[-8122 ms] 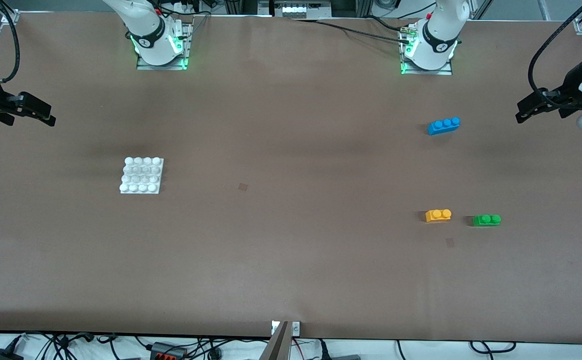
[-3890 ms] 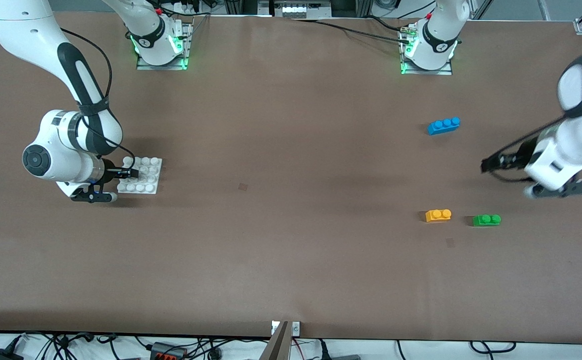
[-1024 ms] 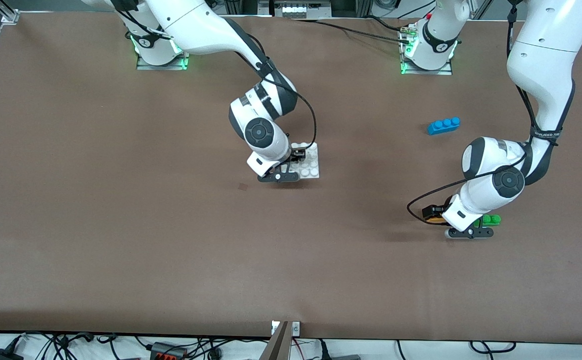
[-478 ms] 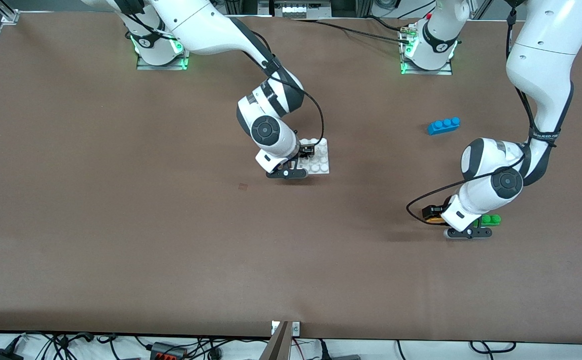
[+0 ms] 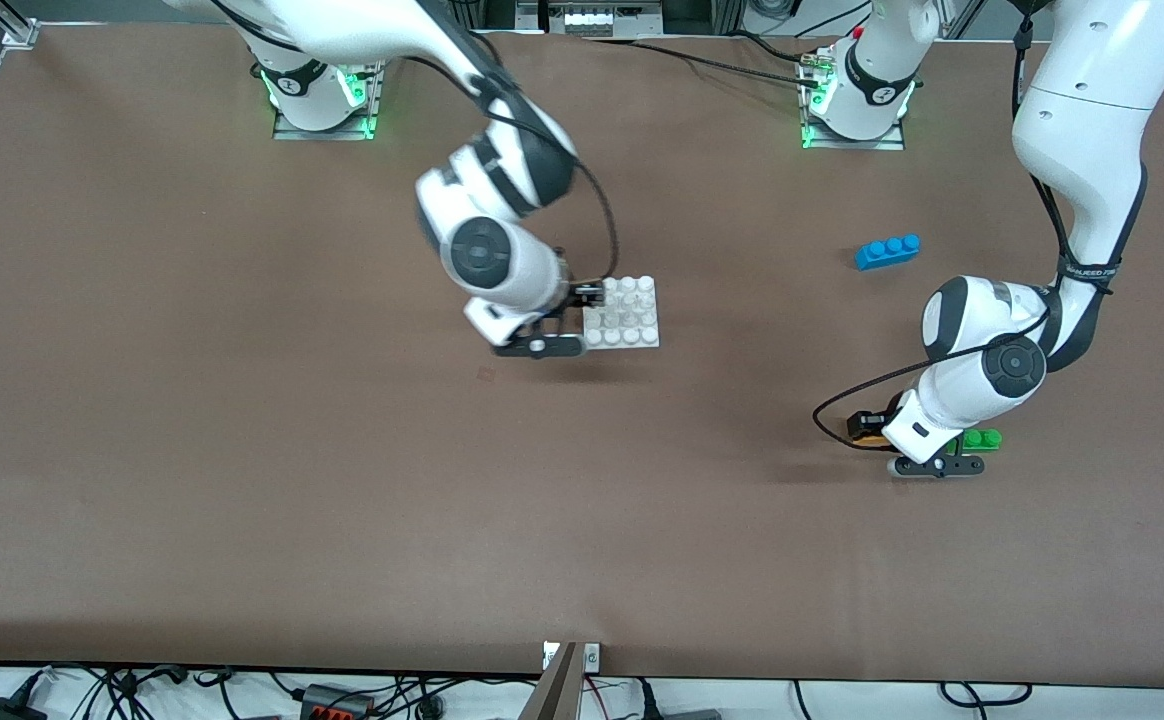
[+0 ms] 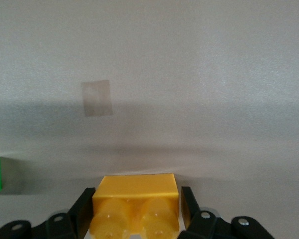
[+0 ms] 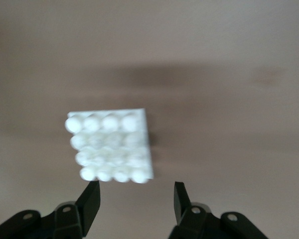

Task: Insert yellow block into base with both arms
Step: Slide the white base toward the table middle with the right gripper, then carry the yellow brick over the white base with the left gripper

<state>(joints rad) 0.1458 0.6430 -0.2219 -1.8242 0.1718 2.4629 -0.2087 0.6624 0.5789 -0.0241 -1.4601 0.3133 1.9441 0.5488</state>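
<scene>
Base (image 5: 624,312) studs bare; right gripper (image 7: 136,198) jaws apart beside it. Left gripper (image 6: 135,209) jaws closing around yellow block (image 6: 135,191).

Yellow block (image 6: 134,206): small, yellow-orange, two round studs up, flat on the bench toward the left arm's end, flanked closely by black jaws. Base (image 5: 624,312): flat white square plate, four-by-four studs up, lay flat mid-bench, well apart from the block and farther from the front camera.
</scene>
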